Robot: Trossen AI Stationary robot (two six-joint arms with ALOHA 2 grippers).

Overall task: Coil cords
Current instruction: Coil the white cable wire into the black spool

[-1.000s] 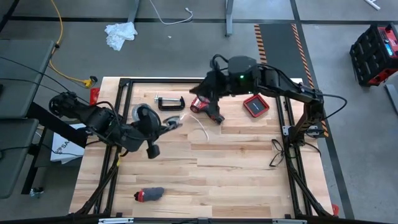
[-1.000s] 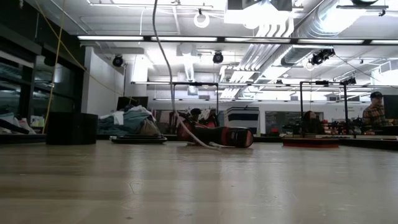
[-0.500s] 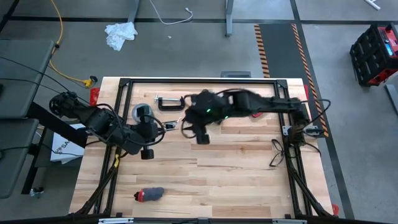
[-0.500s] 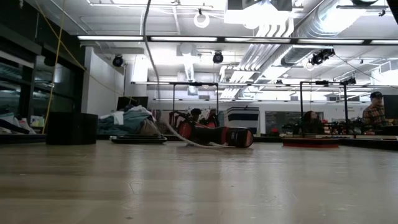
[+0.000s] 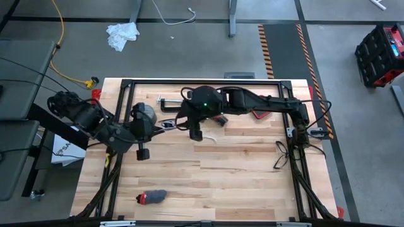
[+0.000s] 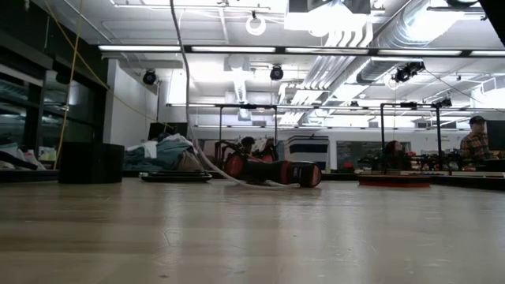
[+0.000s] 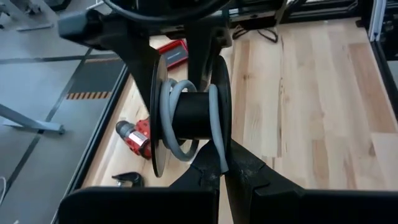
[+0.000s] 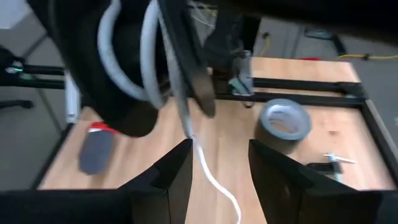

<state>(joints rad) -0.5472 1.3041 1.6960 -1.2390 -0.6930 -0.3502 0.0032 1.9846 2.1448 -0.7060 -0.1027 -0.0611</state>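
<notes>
My left gripper (image 7: 221, 177) is clamped shut on the white cord (image 7: 214, 124), pinching it right where it comes off the black reel (image 7: 189, 115). I cannot tell whether the fingers also catch the reel's rim. Several turns of cord sit around the reel's hub, and the reel stands on edge above the wood.

My right gripper (image 8: 221, 149) faces it from close by with its fingers apart. The loose run of cord passes down between them without being pinched.

From above, both grippers meet near the bench's (image 5: 240, 183) back edge, a little left of its middle. The right arm reaches in from the right-hand side. A short loose stretch of cord lies on the wood just in front of them.

A grey tape roll (image 5: 144, 113) sits just beside the left wrist, with a small clamp (image 5: 169, 102) behind it at the back edge. A red drill (image 7: 134, 138) lies under the right arm and a red flat case (image 5: 259, 115) lies further right. A small dark and red object (image 5: 151, 197) rests well apart, near the front-left corner.
</notes>
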